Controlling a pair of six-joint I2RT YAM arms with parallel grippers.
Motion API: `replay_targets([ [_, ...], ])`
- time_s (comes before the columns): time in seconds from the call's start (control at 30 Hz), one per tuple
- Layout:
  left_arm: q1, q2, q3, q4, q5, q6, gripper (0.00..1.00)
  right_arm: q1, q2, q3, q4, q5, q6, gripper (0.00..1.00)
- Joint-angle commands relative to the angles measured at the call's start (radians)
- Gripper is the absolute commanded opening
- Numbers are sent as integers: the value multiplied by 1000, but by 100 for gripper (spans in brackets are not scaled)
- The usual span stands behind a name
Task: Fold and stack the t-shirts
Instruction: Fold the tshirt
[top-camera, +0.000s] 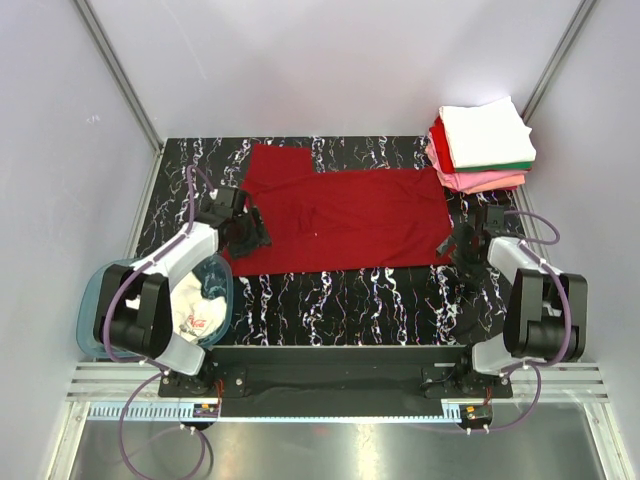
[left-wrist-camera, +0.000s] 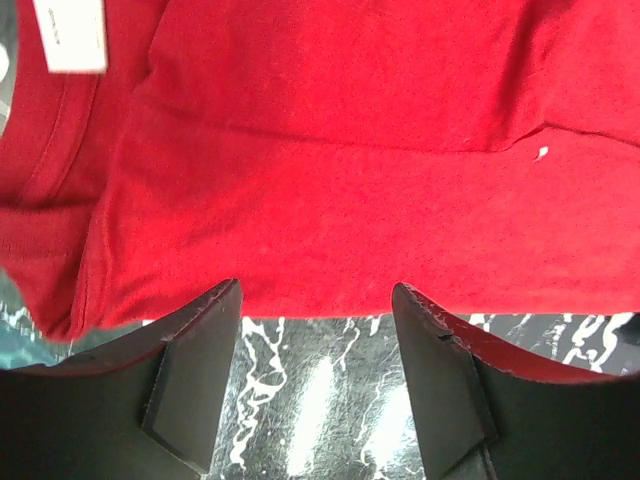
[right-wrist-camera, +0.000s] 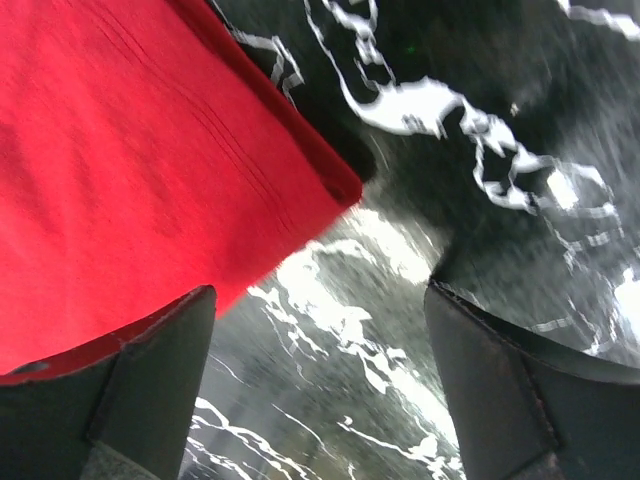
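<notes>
A plain dark red t-shirt (top-camera: 340, 215) lies spread flat on the black marbled table (top-camera: 340, 300), one sleeve sticking out at the back left. My left gripper (top-camera: 250, 232) is open just off its left near edge; the left wrist view shows the red cloth (left-wrist-camera: 350, 170) beyond the empty jaws, with a white label (left-wrist-camera: 72, 35) at the collar. My right gripper (top-camera: 455, 243) is open at the shirt's right near corner (right-wrist-camera: 335, 185), empty, bare table between the fingers. A folded stack (top-camera: 482, 145) with white on top, then green, red and pink, sits at the back right.
A teal plastic tub (top-camera: 95, 300) stands beside the table's left front, under the left arm, holding crumpled shirts, one white with red print (top-camera: 195, 315). Grey walls enclose the table on three sides.
</notes>
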Motion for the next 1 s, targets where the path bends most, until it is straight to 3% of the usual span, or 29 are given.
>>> replay_targets([
  [0.0, -32, -31, -24, 1, -124, -53, 68, -27, 76, 38, 61, -39, -21, 90],
  [0.13, -39, -11, -47, 1, -143, -71, 69, -55, 127, 52, 79, -65, -37, 77],
  [0.17, -49, -3, -53, 2, -146, -84, 69, -63, 137, 54, 81, -76, -38, 64],
  [0.27, -79, 13, -79, 16, -158, -100, 69, -69, 147, 51, 95, -90, -44, 38],
  [0.37, -98, 50, -81, 16, -169, -105, 69, -78, 159, 55, 98, -87, -54, 22],
  [0.57, -131, 121, -93, 45, -160, -113, 58, -110, 170, 60, 95, -81, -60, 0],
  [0.77, -181, 153, -131, 73, -123, -120, 38, -161, 95, 23, 49, -50, -43, 0],
  [0.97, -285, 93, -219, 83, -77, -186, 24, -268, -23, -34, -23, -9, -32, 0],
])
